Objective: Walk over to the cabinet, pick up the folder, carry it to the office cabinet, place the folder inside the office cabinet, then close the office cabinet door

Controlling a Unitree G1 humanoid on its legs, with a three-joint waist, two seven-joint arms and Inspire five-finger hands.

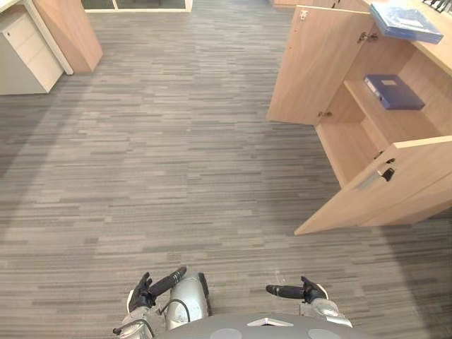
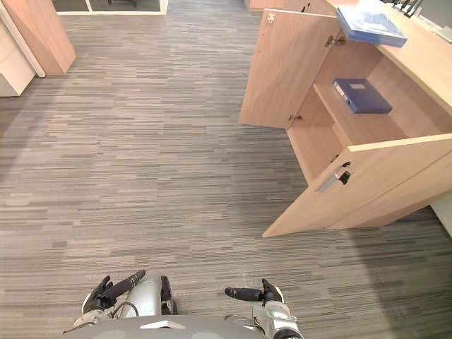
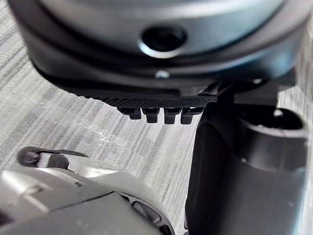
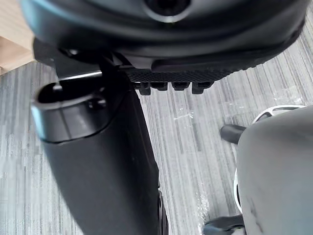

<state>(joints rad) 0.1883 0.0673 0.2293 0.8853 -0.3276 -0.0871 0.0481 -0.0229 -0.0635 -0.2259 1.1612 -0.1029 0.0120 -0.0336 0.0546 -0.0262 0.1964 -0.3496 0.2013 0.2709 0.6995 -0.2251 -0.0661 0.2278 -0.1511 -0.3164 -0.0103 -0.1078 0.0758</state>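
- Grey striped carpet (image 1: pixel 176 155) all round; pale drawer unit (image 1: pixel 25 53) far off ahead-left of the left hand.
- Left hand (image 1: pixel 159 286) low at the robot's front, fingers straight and apart, nothing in it.
- Right hand (image 1: pixel 293 290) low as well, fingers stretched out, empty.
- Office cabinet (image 1: pixel 353 152) stands ahead-right of the right hand, well apart. Both leaves are swung out: far door (image 1: pixel 318 63) and near door (image 1: pixel 395 191).
- Blue folder (image 1: pixel 394 92) lies flat on the shelf (image 1: pixel 406 127) inside, well beyond the right hand's reach. Second folder (image 1: pixel 406 22), paler blue, sits on the cabinet top, further off.
- Orientation: the long axis runs along the shelf's front edge, so roughly away from the right hand. The spine points out toward the opening, and the cover faces up.
- Judgement: with a folder on the shelf and both hands free, what remains looks like shutting the doors. I cannot tell whether this folder is the one meant.
- Doing it well:
  - Step closer first, as neither hand reaches from this spot.
  - Approach the near door from its outer face, the side toward the right hand.
  - Push flat-handed near the free edge by the handle (image 1: pixel 374 176), not near the hinges.
  - Keep fingers straight and clear of the closing gap.
  - Check that the folder's spine sits behind the shelf edge so the door doesn't catch it.
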